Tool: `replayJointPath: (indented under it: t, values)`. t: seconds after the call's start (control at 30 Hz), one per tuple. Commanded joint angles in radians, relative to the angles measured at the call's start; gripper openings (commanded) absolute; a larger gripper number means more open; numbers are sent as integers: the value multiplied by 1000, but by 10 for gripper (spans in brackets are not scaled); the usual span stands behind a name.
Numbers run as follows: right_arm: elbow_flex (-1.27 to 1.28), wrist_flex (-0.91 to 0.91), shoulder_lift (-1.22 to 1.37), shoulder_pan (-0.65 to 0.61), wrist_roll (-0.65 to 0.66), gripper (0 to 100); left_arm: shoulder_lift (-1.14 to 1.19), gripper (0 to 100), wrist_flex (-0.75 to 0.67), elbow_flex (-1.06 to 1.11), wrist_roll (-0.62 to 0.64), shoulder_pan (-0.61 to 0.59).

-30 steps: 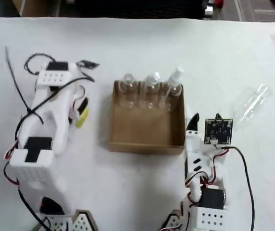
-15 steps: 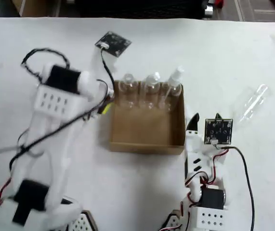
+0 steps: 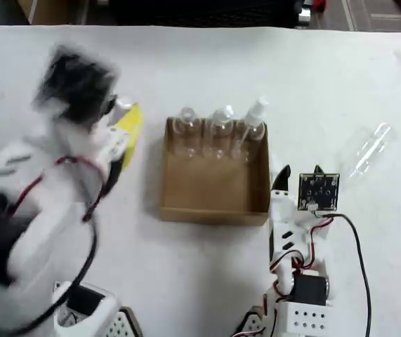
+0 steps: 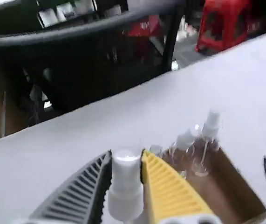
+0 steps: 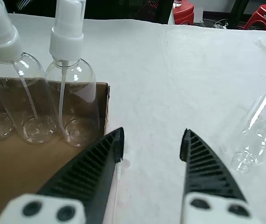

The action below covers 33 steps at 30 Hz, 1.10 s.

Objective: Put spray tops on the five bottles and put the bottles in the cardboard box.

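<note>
The cardboard box [image 3: 214, 210] sits mid-table. Three clear bottles [image 3: 218, 130] with white spray tops stand along its far wall, seen close up as bottles [image 5: 72, 98] in the right wrist view. A further clear bottle [image 3: 370, 149] without a top lies on its side to the right of the box, also seen as the lying bottle [image 5: 258, 130]. My left gripper [image 4: 126, 156] is shut on a white spray top [image 4: 123, 186]. It is blurred just left of the box, where the left gripper [image 3: 121, 123] is raised. My right gripper [image 5: 151, 144] stands open and empty by the box's right front corner.
White tabletop surrounds the box. The left arm's blurred body [image 3: 38, 203] covers the left part of the table. The right arm's base [image 3: 302, 309] is at the front edge. Chairs and red stools stand beyond the far edge.
The left arm has swung quickly from beside the box's left wall back toward the table's left side and now appears blurred, with its gripper higher. The right arm and the bottles have not moved.
</note>
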Motion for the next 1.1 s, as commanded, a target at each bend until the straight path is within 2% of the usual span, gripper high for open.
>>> replayJointPath:
  t: [0.0,0.17,0.3,0.37,0.43,0.57,0.73,0.87,1.07]
  values:
    - [8,-22,-7,-8,14,176,-170,23,-164,137,103,13]
    - [8,-15,-5,-35,14,176,-374,23,-588,534,110,12]
    - [8,-15,-5,-47,14,176,-487,24,-1016,838,112,12]
    - [8,-15,-5,-47,14,176,-478,24,-1181,910,110,12]
    - [8,-15,-5,-47,14,176,-412,24,-1277,928,114,16]
    - [8,-16,-5,-44,14,176,-166,24,-1347,816,115,18]
    - [8,-18,-5,-42,14,176,125,24,-1335,618,120,21]
    - [8,-24,-5,-8,25,176,162,24,-1286,588,178,19]
    - [8,-30,-5,-2,25,176,127,24,-1266,595,180,42]
